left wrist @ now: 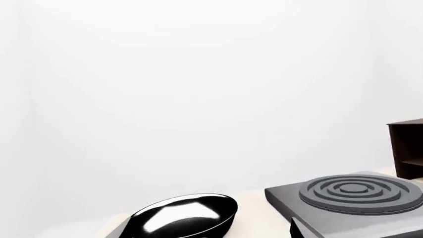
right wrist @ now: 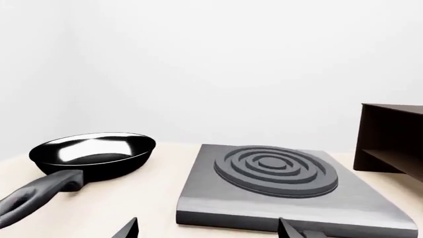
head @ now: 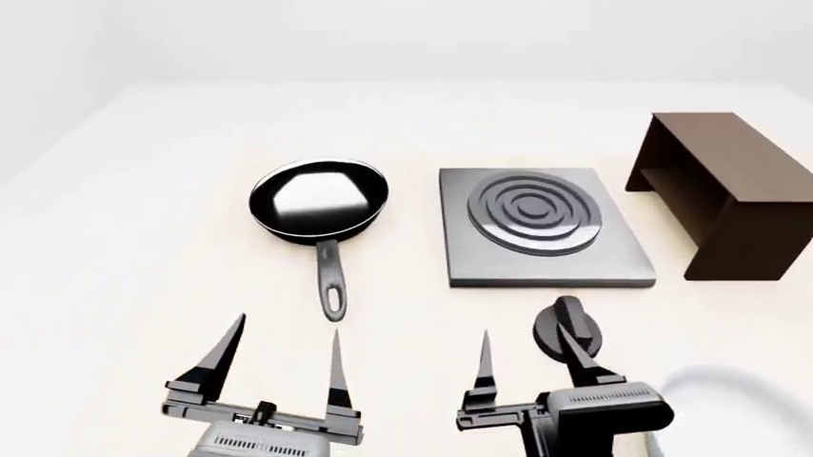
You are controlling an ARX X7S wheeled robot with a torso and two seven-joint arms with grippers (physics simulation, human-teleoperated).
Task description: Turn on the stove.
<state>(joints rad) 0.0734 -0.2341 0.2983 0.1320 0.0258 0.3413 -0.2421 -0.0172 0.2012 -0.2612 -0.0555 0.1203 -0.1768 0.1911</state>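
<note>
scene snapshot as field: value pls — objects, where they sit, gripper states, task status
stove: slab centre of table, burner rings on top, nothing on it
knob: black, round, separate, on the table in front of the slab
frying pan: left of the slab, handle toward the robot
box: dark brown, open, right of the slab
left gripper: open, holding nothing
right gripper: open, beside the knob, contact unclear
task status: knob not grasped
</note>
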